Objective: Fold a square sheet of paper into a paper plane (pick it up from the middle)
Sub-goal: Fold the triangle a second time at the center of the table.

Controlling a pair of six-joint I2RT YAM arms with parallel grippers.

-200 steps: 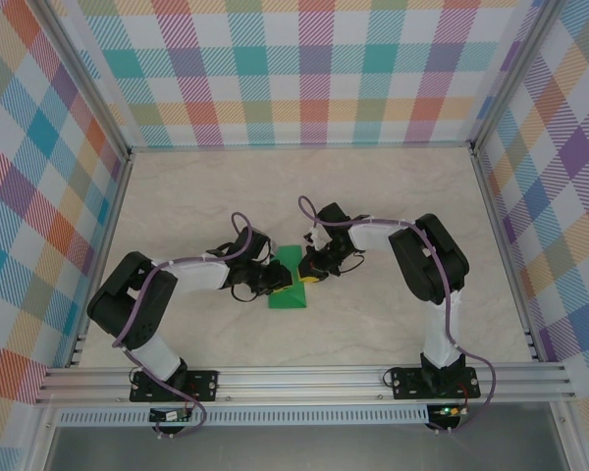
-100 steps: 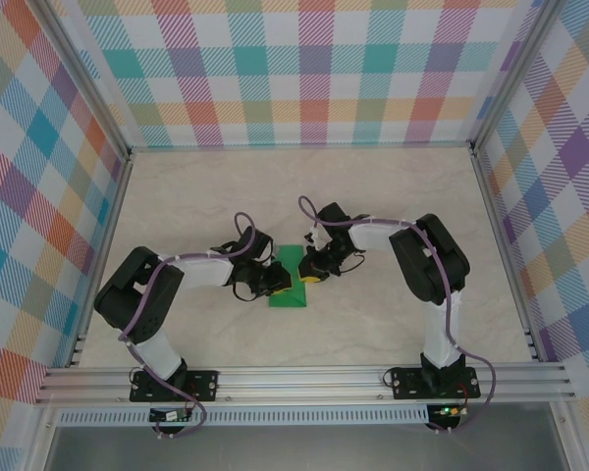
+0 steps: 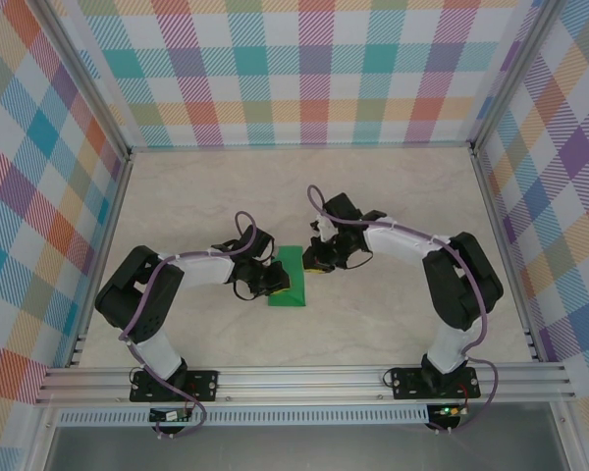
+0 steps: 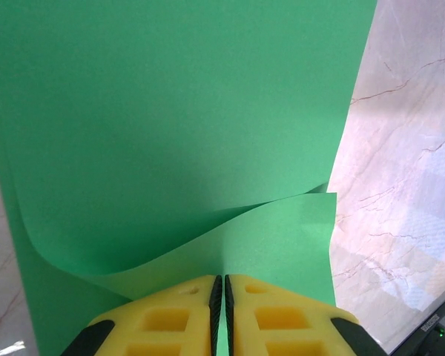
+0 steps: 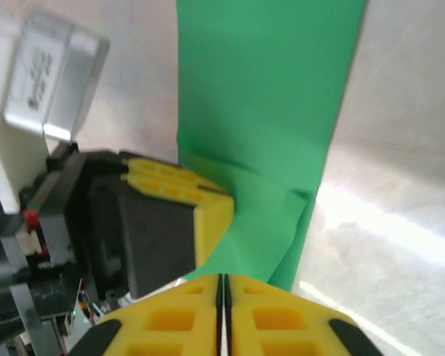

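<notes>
Near the middle of the worktop (image 3: 393,196), slightly toward its near edge, lies the green sheet of paper (image 3: 294,292), one flap curled up and pressed under the closed left gripper (image 4: 224,285), while the right gripper (image 3: 317,271), jaws pressed together, sits at its right edge.

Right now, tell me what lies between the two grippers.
The square sheet of paper, partly folded over, lies on the table between the left gripper and the right gripper. The top external view shows this.
</notes>
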